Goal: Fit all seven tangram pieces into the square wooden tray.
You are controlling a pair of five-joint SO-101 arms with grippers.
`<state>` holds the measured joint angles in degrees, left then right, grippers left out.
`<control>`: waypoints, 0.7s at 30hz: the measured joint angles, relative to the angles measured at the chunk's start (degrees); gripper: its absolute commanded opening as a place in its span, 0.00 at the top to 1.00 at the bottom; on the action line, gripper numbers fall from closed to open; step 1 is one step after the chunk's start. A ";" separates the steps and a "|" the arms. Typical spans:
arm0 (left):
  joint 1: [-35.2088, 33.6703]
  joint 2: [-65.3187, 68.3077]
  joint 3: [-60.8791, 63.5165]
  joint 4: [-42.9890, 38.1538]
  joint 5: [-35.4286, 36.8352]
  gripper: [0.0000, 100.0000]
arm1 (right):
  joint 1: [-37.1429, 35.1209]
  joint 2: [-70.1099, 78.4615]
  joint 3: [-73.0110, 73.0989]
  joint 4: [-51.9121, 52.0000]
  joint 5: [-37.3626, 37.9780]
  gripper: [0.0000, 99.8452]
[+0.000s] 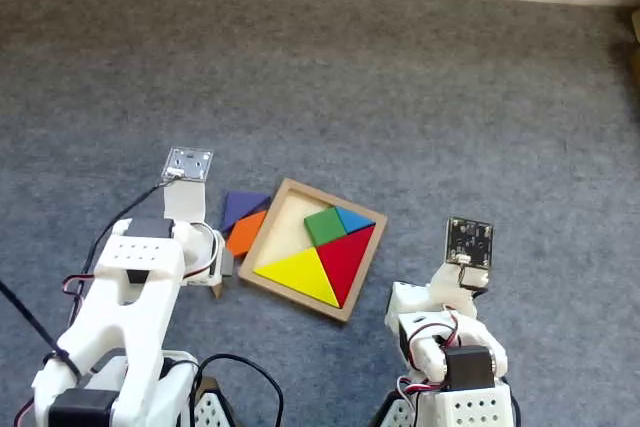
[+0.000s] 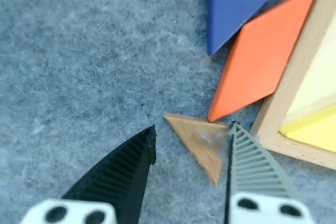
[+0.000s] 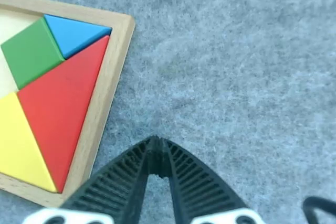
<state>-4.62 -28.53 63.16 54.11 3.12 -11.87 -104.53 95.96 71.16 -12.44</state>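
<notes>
The square wooden tray (image 1: 361, 279) holds a yellow triangle (image 1: 295, 273), a red triangle (image 1: 347, 256), a green square (image 1: 323, 225) and a light blue triangle (image 1: 355, 218). Its upper left part is bare. Outside its left edge lie a dark blue triangle (image 2: 239, 1) and an orange parallelogram (image 2: 262, 56). A small plain wooden triangle (image 2: 202, 142) lies on the carpet between the fingers of my left gripper (image 2: 191, 140), which is open around it. My right gripper (image 3: 156, 153) hovers shut over the carpet to the right of the tray (image 3: 107, 85).
Grey carpet covers the whole work surface, with wide free room beyond the tray and to both sides. A pale strip of wall or floor runs along the far edge. Both arm bases stand at the near edge.
</notes>
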 measured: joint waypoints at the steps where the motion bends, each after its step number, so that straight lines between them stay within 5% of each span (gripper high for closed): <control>1: 0.00 0.00 0.00 0.00 0.00 0.79 | 0.00 0.00 0.00 0.00 0.00 0.99; 12: -5.27 1.58 -0.18 0.44 0.00 0.74 | 0.00 0.00 0.00 0.00 0.00 0.99; 21: -5.36 22.07 -15.12 8.18 3.52 0.74 | 0.00 0.00 0.00 0.00 0.00 0.99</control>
<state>-9.98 -6.46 48.04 62.29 6.64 -11.87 -104.53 95.96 71.16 -12.44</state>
